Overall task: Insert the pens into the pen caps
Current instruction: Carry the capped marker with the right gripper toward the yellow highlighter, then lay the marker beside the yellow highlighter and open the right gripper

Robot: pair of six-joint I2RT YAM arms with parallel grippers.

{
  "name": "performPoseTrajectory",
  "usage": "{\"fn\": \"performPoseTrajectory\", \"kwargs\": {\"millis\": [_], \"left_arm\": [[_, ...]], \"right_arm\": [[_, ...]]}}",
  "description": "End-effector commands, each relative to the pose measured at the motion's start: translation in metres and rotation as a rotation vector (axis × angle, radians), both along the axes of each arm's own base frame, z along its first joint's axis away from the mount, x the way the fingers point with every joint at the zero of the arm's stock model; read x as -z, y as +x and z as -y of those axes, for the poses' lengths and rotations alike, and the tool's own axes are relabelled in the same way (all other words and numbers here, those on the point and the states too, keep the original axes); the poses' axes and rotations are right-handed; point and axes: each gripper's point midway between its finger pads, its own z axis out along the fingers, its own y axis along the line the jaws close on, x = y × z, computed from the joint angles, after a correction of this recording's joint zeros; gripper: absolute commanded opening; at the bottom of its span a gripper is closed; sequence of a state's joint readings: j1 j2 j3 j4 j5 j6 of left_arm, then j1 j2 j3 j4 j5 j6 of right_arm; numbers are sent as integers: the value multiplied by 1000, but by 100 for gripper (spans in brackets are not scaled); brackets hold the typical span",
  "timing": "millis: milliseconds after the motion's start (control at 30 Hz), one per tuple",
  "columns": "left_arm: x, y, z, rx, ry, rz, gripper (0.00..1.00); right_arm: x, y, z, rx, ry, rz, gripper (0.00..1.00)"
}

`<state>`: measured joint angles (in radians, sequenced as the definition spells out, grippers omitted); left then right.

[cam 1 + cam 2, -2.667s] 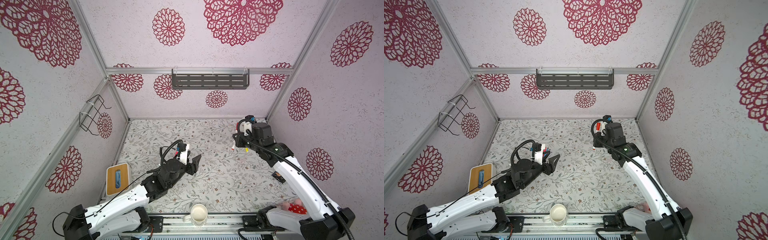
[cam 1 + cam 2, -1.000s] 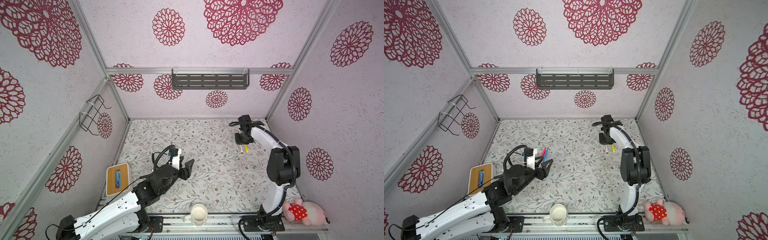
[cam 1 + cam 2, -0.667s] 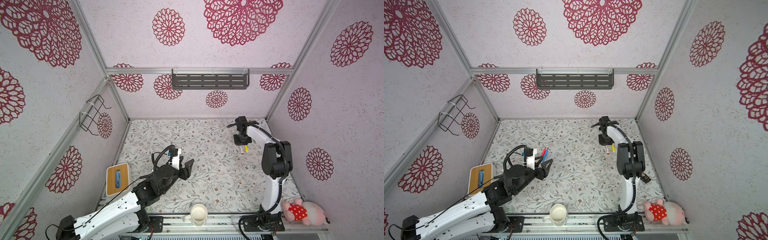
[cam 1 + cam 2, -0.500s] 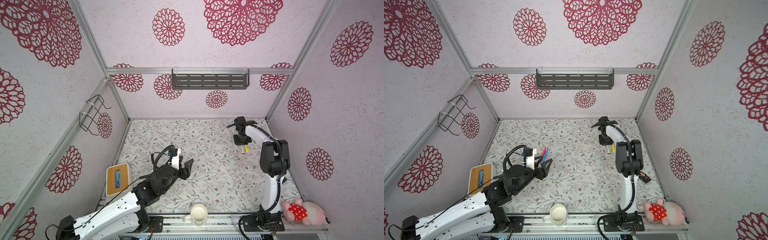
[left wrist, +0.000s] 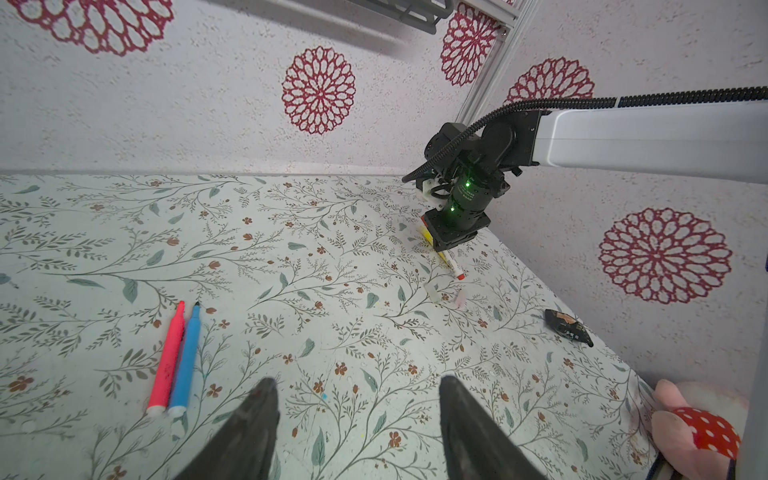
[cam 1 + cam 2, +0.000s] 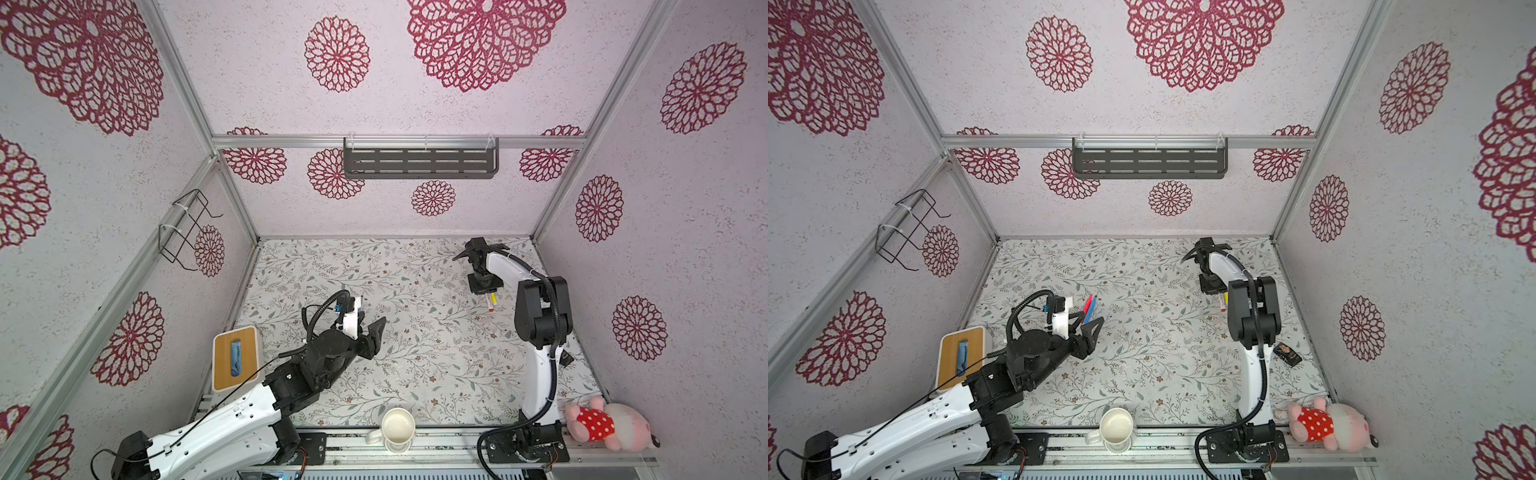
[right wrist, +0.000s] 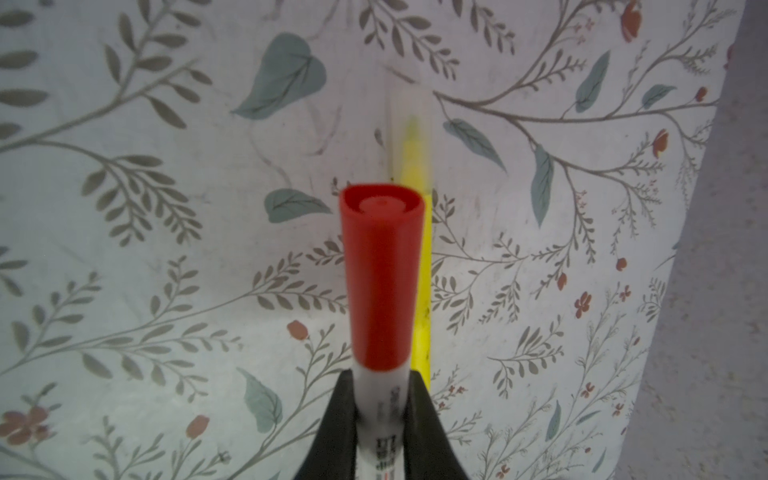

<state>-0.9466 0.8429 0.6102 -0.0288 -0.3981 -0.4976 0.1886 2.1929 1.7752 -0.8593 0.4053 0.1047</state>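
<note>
Top views are showing the floral tabletop (image 6: 415, 374) filling the lower middle of the frame, with both arms working over it. Left of centre, the left gripper (image 5: 357, 384) is hovering high with its jaws spread wide and nothing between them. It is facing the uncapped pink pen (image 5: 168, 357) and blue pen (image 5: 187, 357), which are lying side by side and touching, so it is probably readying a pick. Right of centre, toward the far edge, the right gripper (image 6: 485, 289) is pointing down and pinching the white pen (image 5: 452, 264) on its barrel just behind the red cap (image 7: 380, 270). That grip is apparently leaving the capped end sticking out free, ready for setting down beside the yellow pen (image 7: 412, 162) lying beneath it. Two small translucent caps (image 5: 434, 293) are lying near that gripper, apart from each other.
</note>
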Motion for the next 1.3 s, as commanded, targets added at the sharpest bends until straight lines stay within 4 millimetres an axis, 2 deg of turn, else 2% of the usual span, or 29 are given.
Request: {"fn": "performPoseTrajectory", "kwargs": {"millis": [0, 333, 467, 533, 733, 1067, 1100, 1267], "left_arm": [[-6, 0, 1, -1, 2, 13, 64], [-9, -1, -2, -6, -3, 15, 64], [-9, -1, -3, -6, -6, 12, 64], [-9, -1, -3, -6, -6, 11, 64], [-10, -2, -3, -3, -14, 9, 64], [-6, 0, -8, -32, 16, 0, 64], [-4, 1, -7, -37, 30, -8, 64], [18, 14, -1, -46, 137, -104, 64]], "right_arm": [[-15, 10, 8, 4, -50, 32, 0], [-10, 22, 9, 9, -72, 32, 1], [-11, 22, 8, 8, -77, 36, 25], [-17, 23, 4, -1, -78, 52, 29], [-42, 21, -7, -30, -109, 103, 35], [-95, 8, -22, -23, -32, 229, 36], [-98, 6, -27, -24, -10, 237, 35], [-129, -16, -78, -142, 181, 314, 35]]}}
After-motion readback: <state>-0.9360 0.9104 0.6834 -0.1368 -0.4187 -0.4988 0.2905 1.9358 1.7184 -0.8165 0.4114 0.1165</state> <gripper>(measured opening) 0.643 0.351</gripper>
